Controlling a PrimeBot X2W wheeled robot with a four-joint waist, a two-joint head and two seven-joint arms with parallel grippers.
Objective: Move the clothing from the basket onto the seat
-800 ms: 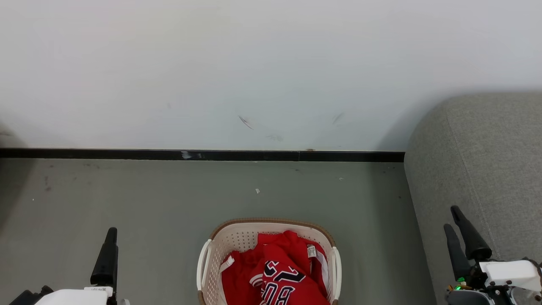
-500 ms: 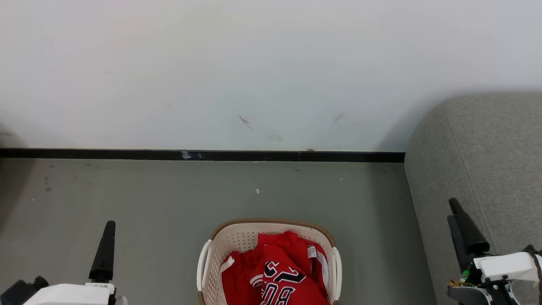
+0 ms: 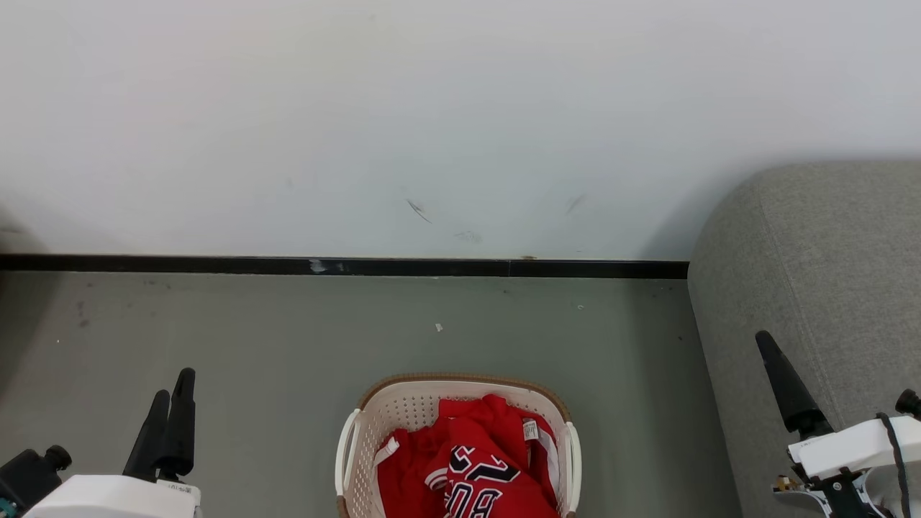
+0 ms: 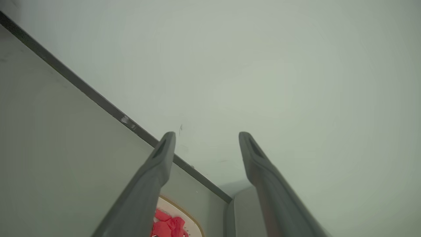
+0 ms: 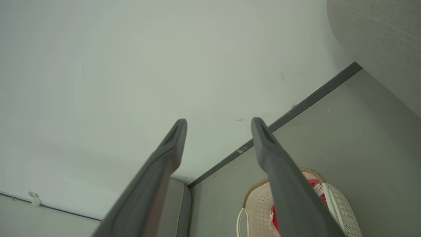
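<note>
The cream basket (image 3: 410, 403) stands on the floor at the bottom middle of the head view. Red clothing (image 3: 482, 439) lies crumpled in it, a jersey with black, white-outlined numbers on top. The grey seat (image 3: 827, 273) rises at the right, beside the basket. My left gripper (image 3: 174, 383) is open and empty at the lower left, well left of the basket. My right gripper (image 5: 219, 121) is open and empty too; in the head view one dark finger (image 3: 788, 392) shows in front of the seat. The basket (image 5: 342, 207) and clothing (image 5: 315, 183) appear behind my right finger.
A pale wall (image 3: 432, 108) with a black baseboard (image 3: 360, 267) closes off the grey floor (image 3: 288, 338) behind the basket. In the right wrist view another grey rounded piece (image 5: 180, 204) stands against the wall, with a small white clip (image 5: 33, 197) lower down.
Both grippers have risen a little and turned: two left fingers now show side by side, and the right gripper shows one finger instead of two. Basket and clothing are unmoved.
</note>
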